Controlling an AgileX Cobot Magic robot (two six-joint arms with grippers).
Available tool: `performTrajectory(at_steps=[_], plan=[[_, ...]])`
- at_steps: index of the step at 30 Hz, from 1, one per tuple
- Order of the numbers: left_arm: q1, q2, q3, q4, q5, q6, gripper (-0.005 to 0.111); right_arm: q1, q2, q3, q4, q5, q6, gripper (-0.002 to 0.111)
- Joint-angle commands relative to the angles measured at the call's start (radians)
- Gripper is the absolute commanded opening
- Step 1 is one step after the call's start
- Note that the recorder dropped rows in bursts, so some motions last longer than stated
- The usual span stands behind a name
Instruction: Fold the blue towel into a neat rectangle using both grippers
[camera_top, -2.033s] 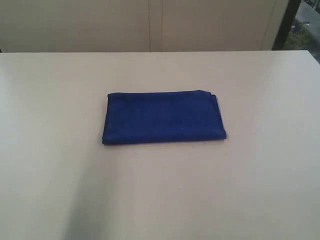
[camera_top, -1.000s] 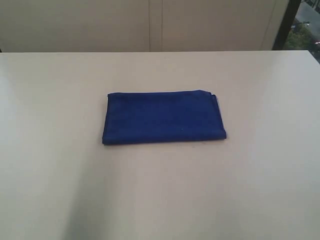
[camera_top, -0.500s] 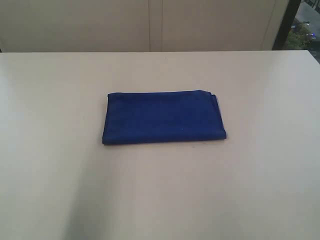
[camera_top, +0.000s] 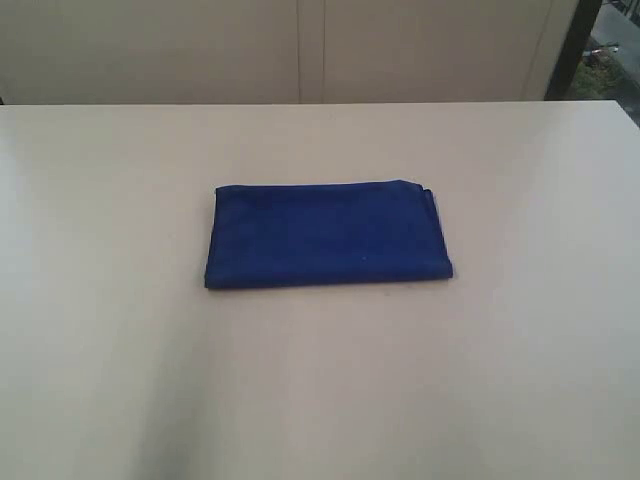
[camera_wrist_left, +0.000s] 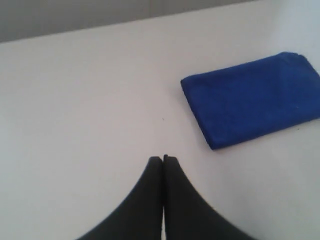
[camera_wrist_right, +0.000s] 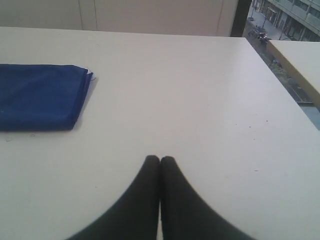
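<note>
1. The blue towel (camera_top: 328, 235) is lying folded into a flat, plain rectangle at the middle of the pale table (camera_top: 520, 390), with its layers showing slightly uneven at the right end.
2. The left gripper (camera_wrist_left: 163, 159) and the right gripper (camera_wrist_right: 160, 160) are hanging clear of it, jaws pressed together on nothing.

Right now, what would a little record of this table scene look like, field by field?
cloth: blue towel, folded into a flat rectangle
where: lying near the middle of the white table
left gripper: shut, empty, apart from the towel
right gripper: shut, empty, apart from the towel
folding: looks done
</note>
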Motion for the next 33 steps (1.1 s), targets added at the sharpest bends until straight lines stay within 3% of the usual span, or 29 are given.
performTrajectory(at_steps=[1,4,8,13,17,33], plan=[[0.000,-0.156,0.018,-0.003,0.003,0.025,0.000,-0.006,-0.005,0.005,-0.004,-0.016,-0.010,0.000],[0.000,-0.233,0.082,0.010,-0.002,0.048,0.000,-0.006,-0.005,0.005,-0.004,-0.016,-0.010,0.000],[0.000,-0.355,0.283,0.066,-0.033,0.062,0.000,-0.006,-0.005,0.005,-0.004,-0.016,-0.010,0.000],[0.000,-0.475,0.544,0.092,-0.213,0.060,0.000,-0.006,-0.005,0.005,-0.004,-0.016,-0.010,0.000],[0.000,-0.524,0.680,0.099,-0.244,0.060,0.000,-0.006,-0.005,0.005,-0.004,-0.016,-0.010,0.000],[0.000,-0.524,0.702,0.108,-0.267,0.031,0.000,-0.006,-0.005,0.005,-0.004,-0.016,-0.010,0.000]])
